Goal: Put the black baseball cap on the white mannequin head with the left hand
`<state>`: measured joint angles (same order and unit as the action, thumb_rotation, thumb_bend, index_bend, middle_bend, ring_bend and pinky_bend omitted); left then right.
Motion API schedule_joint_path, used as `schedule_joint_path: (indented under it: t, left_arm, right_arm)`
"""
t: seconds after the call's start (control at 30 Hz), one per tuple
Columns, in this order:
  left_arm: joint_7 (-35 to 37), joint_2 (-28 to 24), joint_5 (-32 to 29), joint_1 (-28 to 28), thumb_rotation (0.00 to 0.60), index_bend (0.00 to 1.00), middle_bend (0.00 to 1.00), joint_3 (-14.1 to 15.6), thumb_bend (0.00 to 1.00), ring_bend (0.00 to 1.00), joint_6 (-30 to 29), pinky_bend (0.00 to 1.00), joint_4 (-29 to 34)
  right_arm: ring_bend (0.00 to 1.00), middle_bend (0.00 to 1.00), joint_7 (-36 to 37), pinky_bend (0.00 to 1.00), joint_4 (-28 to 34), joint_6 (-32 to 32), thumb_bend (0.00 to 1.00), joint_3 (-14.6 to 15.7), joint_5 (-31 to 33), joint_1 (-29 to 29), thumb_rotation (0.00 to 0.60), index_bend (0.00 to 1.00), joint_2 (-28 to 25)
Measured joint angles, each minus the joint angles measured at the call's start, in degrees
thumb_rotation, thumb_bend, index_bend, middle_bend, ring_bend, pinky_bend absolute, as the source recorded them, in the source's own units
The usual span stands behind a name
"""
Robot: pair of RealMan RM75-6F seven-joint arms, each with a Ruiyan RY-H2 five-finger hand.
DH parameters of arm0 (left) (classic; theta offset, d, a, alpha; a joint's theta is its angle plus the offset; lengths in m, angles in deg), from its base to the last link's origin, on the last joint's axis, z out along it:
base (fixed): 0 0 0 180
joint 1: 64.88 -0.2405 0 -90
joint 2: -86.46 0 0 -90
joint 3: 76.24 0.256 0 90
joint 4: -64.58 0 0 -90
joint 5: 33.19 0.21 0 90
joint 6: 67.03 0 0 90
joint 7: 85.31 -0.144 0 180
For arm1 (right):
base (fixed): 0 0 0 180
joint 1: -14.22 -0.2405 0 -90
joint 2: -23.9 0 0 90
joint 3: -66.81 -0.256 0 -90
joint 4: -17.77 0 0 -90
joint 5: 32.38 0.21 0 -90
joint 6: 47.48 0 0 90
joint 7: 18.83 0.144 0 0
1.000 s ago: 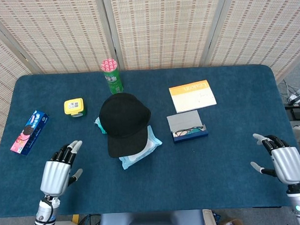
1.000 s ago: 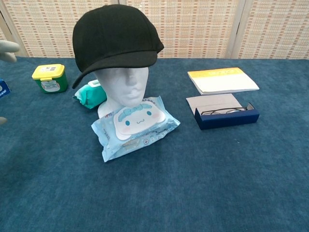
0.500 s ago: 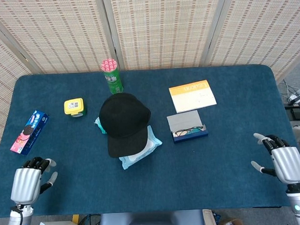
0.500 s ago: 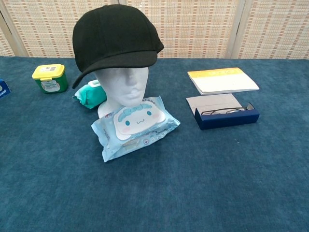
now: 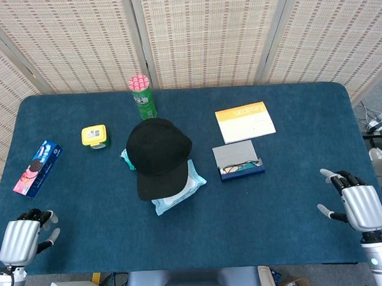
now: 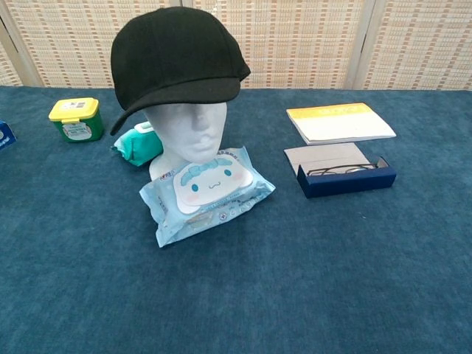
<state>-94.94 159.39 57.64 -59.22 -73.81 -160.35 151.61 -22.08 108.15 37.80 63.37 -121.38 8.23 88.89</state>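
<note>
Across nearly the whole head view spreads the blue counter [image 5: 293, 196], with everything else grouped toward its middle and left. At centre frame the black baseball cap [image 5: 157, 154] sits on the white mannequin head [image 6: 193, 133] — in the chest view its brim juts toward the left of the frame. A pale blue wipes pack [image 6: 206, 193] lies against the front of the head's base, and a teal pouch [image 6: 139, 145] lies just left of it. Right of centre are an orange-and-white booklet [image 5: 244, 121] and, below it, an open navy case with glasses [image 5: 239, 161]. At the lower right corner my right hand [image 5: 356, 205] holds nothing, fingers apart. At the lower left corner my left hand [image 5: 21, 232] also holds nothing — its fingers are curled in.
</note>
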Motion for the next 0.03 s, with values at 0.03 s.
schedule_joint_path:
  t: [0.03]
  left_arm:
    - [0.2, 0.0, -0.2, 0.0, 0.600, 0.54, 0.66, -0.1, 0.23, 0.43, 0.5, 0.54, 0.0]
  right_arm:
    - [0.26, 0.40, -0.1, 0.40, 0.0, -0.3, 0.00, 0.0, 0.2, -0.1, 0.600, 0.24, 0.0]
